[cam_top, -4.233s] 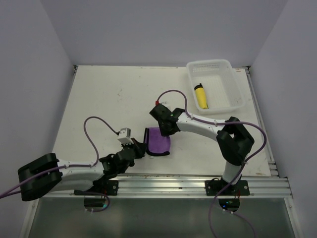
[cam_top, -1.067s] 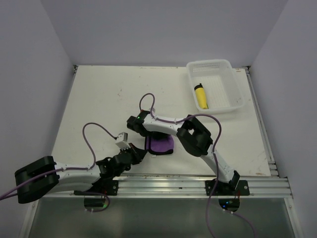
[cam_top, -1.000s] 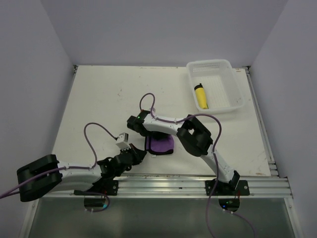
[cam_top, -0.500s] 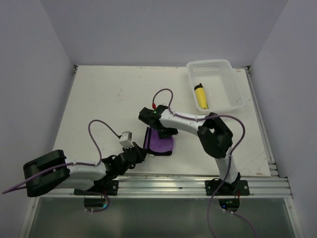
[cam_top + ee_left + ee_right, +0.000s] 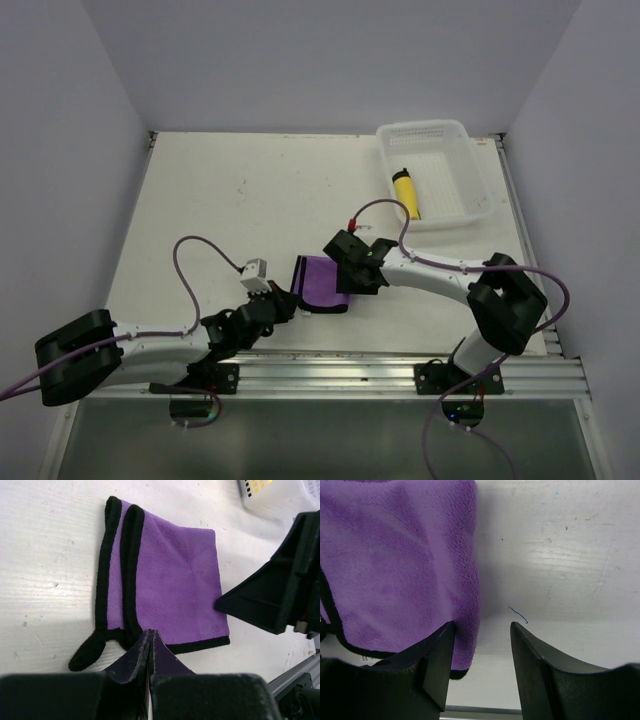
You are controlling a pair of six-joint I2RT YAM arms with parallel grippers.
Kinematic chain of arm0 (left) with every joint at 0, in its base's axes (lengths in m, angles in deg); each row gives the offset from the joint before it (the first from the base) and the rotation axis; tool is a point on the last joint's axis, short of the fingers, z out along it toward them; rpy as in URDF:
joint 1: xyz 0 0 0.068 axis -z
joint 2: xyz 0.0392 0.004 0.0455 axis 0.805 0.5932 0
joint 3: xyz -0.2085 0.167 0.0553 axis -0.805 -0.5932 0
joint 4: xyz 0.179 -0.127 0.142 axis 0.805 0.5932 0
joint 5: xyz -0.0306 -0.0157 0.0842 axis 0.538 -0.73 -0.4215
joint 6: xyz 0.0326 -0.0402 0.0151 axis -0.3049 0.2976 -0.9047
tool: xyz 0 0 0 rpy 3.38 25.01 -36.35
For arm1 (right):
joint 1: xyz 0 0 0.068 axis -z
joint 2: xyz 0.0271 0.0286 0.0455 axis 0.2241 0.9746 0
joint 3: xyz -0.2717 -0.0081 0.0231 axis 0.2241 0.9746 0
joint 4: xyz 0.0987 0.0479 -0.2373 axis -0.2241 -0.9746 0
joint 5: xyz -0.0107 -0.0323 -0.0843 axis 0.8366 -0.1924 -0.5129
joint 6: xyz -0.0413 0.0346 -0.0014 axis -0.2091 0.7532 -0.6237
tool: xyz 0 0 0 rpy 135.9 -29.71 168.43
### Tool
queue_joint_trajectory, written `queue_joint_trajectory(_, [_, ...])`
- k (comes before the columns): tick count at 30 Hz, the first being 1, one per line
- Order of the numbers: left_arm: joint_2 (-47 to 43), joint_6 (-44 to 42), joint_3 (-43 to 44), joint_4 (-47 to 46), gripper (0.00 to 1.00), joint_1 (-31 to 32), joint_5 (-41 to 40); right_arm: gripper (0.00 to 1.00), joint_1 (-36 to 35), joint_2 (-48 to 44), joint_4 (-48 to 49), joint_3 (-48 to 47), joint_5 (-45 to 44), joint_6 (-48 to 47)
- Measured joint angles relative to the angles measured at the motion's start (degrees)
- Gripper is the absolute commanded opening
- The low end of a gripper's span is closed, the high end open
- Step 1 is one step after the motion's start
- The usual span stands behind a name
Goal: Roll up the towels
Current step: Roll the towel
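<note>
Purple towel: we find it folded flat on the table, close to the near edge and between the two grippers, with doubled black edging along its left side.
Left gripper: the fingers are pressed together with the tips at the towel's near black edge. We cannot tell whether cloth is caught.
Right gripper: the fingers are spread and straddle the towel's right edge.
Yellow towel: we see it rolled, lying in the white basket at the far right.
</note>
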Motion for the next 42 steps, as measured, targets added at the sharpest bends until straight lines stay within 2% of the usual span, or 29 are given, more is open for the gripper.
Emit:
queue_joint_trajectory(8, [-0.37,-0.57,0.48,1.75,0.00,0.00,-0.52,0.51,0.44,0.02,11.45,7.85,3.78,6.08])
queue_joint_trajectory(12, [1.95,-1.16,0.50,1.14,0.00,-0.02,-0.81,0.45,0.44,-1.68,15.10,10.54,4.07,8.11])
queue_joint_trajectory(15, [5.07,-1.40,0.52,0.74,0.00,-0.09,-0.76,0.26,0.44,-1.77,16.70,11.28,4.81,8.94])
queue_joint_trajectory(16, [5.81,-1.40,0.52,0.61,0.00,-0.17,-0.63,0.13,0.44,-1.77,17.44,11.52,5.05,9.01])
queue_joint_trajectory(19, [7.37,-1.42,0.52,-0.24,0.00,-0.85,0.00,0.00,0.42,-1.77,18.71,11.72,5.22,8.66])
queue_joint_trajectory(24, [7.50,-1.42,0.52,-1.66,0.00,-2.01,1.05,0.00,-1.03,-1.66,13.86,8.15,2.19,3.78])
queue_joint_trajectory(31, [5.46,-1.27,0.31,-1.49,0.00,-4.24,3.91,0.00,-4.33,2.56,1.97,-4.46,-6.78,-8.28])
queue_joint_trajectory(37, [-6.40,-0.98,-2.19,2.64,0.00,-9.57,6.97,0.03,-4.59,2.80,-1.16,-1.95,-10.56,-18.86])
queue_joint_trajectory(42, [-14.64,-1.55,-2.38,7.85,0.00,-11.72,8.04,0.00,-4.74,3.54,-1.84,-1.14,-14.05,-25.73])
